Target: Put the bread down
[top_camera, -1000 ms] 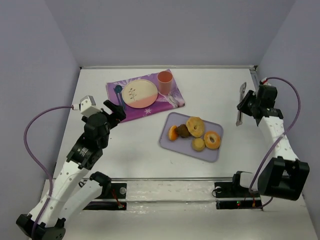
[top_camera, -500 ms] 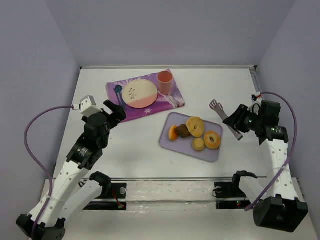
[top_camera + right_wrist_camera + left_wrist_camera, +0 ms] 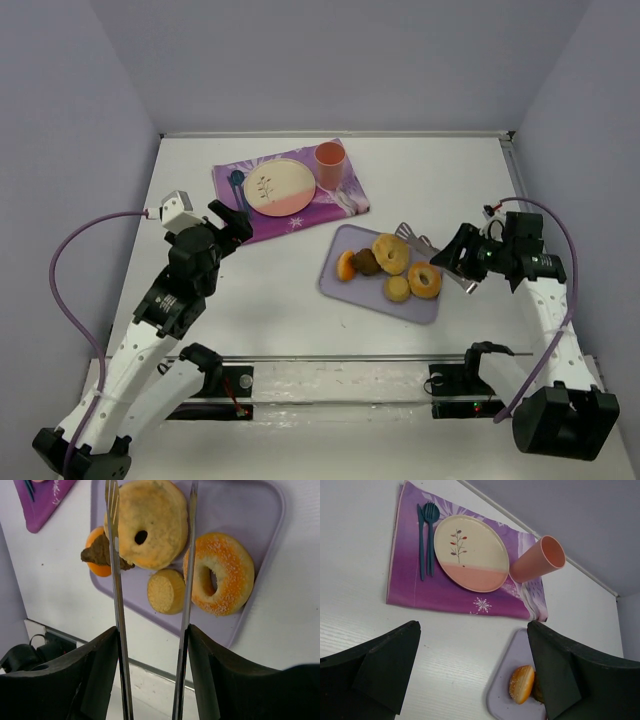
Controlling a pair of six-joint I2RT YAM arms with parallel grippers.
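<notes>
The bread, a golden-tan ring with a small hole, lies at the back of the lilac tray. In the right wrist view the bread sits between the two spread arms of metal tongs. My right gripper holds the tongs, whose tips are near the bread. In its own view the right gripper squeezes the tong arms from outside. My left gripper is open and empty, hovering near the placemat; it also shows in its own view.
An orange-glazed donut, a small yellowish bun, an orange piece and a brown piece share the tray. A purple placemat holds a plate, a pink cup and teal cutlery.
My right arm has swung left from the table's right edge, bringing the tongs over the tray's edge, near the bread. The left arm has not moved.
</notes>
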